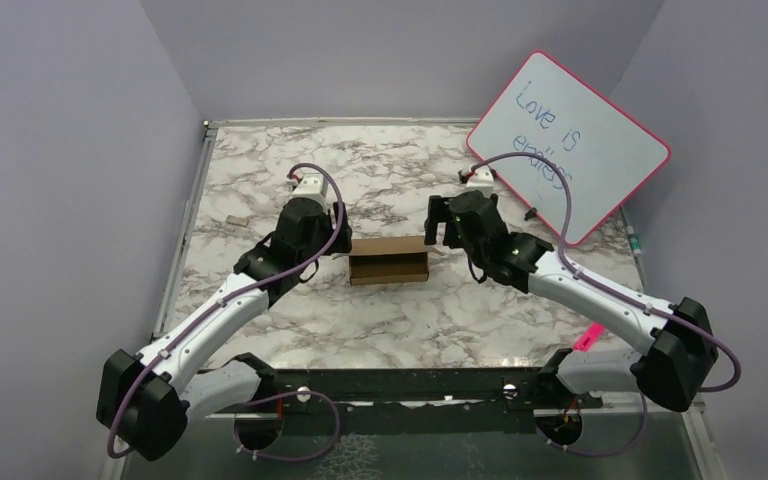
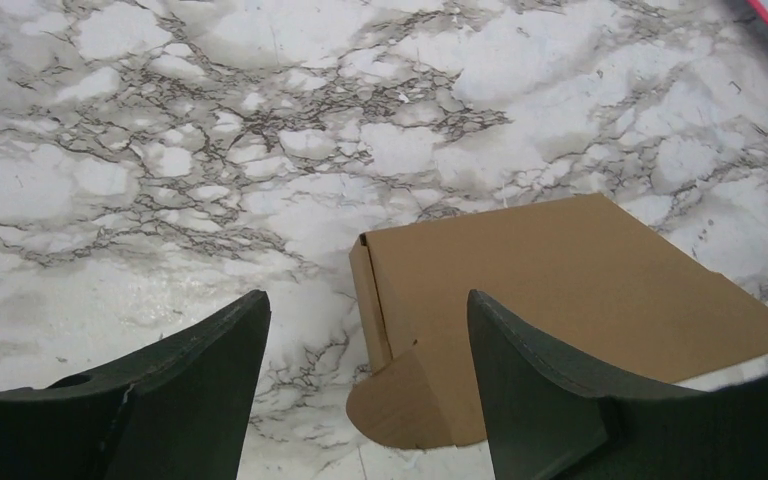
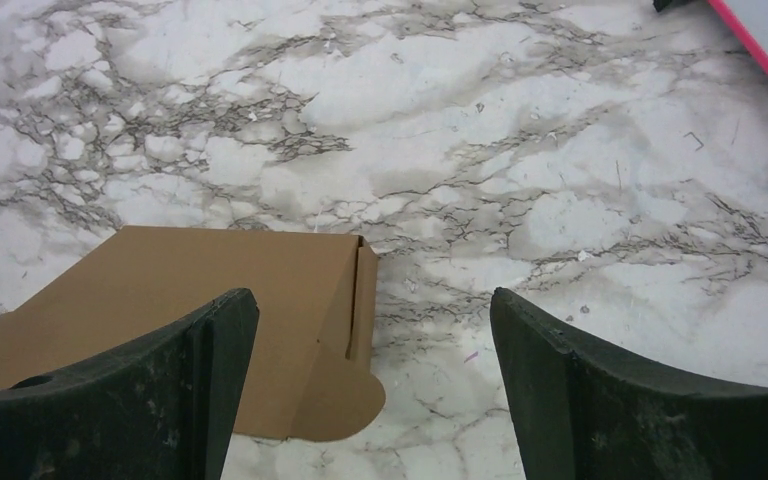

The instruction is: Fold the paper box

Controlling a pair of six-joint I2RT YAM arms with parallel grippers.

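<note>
The box [image 1: 389, 262] sits mid-table [image 1: 390, 160], its long axis running 9 to 3 o'clock. It looks nearly formed: both wrist views show a flat brown top panel with folded side walls. At each end a rounded flap sticks out loose on the near side. In the top view the side facing the arms looks dark, perhaps open, though I cannot tell for certain. I judge this a late step, with the end flaps and the near side yet to be closed.

The left gripper [image 2: 365, 300] hangs at the box's 9 o'clock end, jaws spread and pinching nothing, with the box corner and its flap below the gap. The right gripper [image 3: 372, 300] mirrors it at the 3 o'clock end, jaws spread wide and empty.

The next move probably calls for both grippers to close together on the end flaps and bring the top panel down. The light cardboard may slide or spring back, so both ends need holding.

A whiteboard [image 1: 568, 145] with handwriting leans at the box's 2 o'clock, close behind the right arm and limiting its swing that way. A tan scrap [image 1: 236, 220] lies toward 10 o'clock, well apart from the box and out of the way.
</note>
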